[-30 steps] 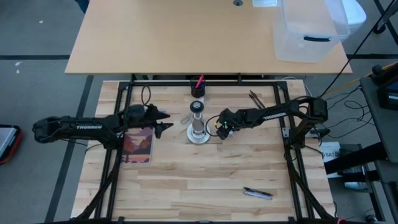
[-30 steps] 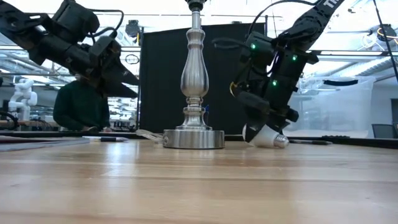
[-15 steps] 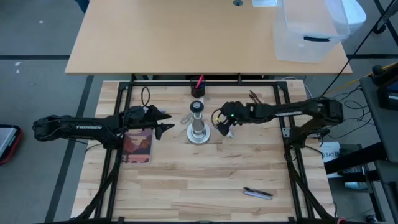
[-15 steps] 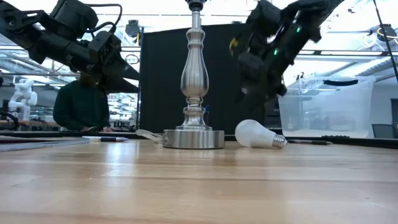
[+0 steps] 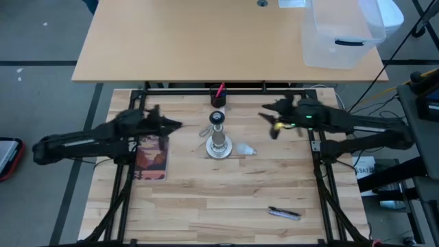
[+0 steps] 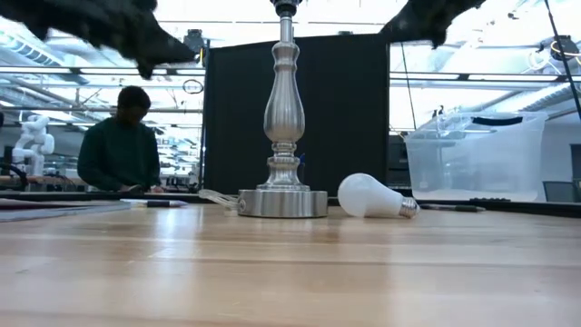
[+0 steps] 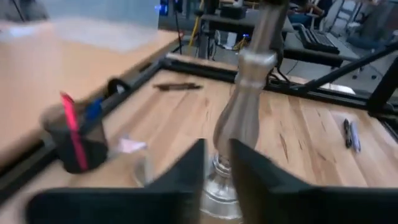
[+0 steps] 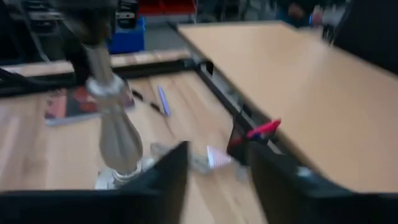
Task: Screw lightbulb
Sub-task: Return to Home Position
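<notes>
lying on its side on the tabletop [image 5: 206,199], just beside the socket stand's [image 5: 218,143] disc foot, base pointing away: lightbulb [image 5: 245,149]. left end effector [image 7: 216,144]: raised, fingers narrowly parted, empty. right end effector [image 8: 217,147]: raised, fingers about half apart, empty.

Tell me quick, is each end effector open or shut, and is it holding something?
Left end effector: open a little, holding nothing.
Right end effector: about half open, holding nothing.

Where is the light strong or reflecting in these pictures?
Low view: the bright room behind turns the left arm and right arm into dark shapes; the metal stand carries shiny highlights. High view: even light, the lightbulb casts little shadow.
</notes>
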{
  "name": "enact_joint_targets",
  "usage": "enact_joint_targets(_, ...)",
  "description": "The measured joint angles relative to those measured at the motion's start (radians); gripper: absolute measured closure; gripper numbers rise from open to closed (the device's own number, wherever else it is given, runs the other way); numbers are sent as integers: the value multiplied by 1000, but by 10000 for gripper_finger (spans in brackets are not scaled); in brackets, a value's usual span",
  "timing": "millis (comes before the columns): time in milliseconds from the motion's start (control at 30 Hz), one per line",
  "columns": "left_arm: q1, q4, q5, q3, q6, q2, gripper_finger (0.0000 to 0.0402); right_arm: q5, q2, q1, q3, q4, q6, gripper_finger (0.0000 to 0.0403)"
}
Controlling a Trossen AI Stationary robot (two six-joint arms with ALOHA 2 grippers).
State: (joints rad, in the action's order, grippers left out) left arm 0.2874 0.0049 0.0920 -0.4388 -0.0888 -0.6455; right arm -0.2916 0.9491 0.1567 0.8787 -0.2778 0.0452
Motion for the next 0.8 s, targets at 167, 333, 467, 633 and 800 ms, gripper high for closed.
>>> enact_joint_targets(167, 0, -251, -58, -115, 109, 246, 396, -19, -189, -42, -6, -59, -86, 382)
enact_joint_targets(333, 0, -353, -78, -113, 187, 472, 400, -23, -380, -99, -115, -33, -137, 397)
enact_joint_targets(467, -1, -374, -79, -22, 175, 598, 400, -12, -538, -143, -290, 81, -159, 400)
enact_joint_targets(633, -1, -292, -90, 123, 151, 641, 401, 28, -678, -173, -511, 220, -185, 402)
enact_joint_targets(800, 0, -138, -133, 254, 123, 610, 401, 31, -759, -172, -693, 335, -186, 402)
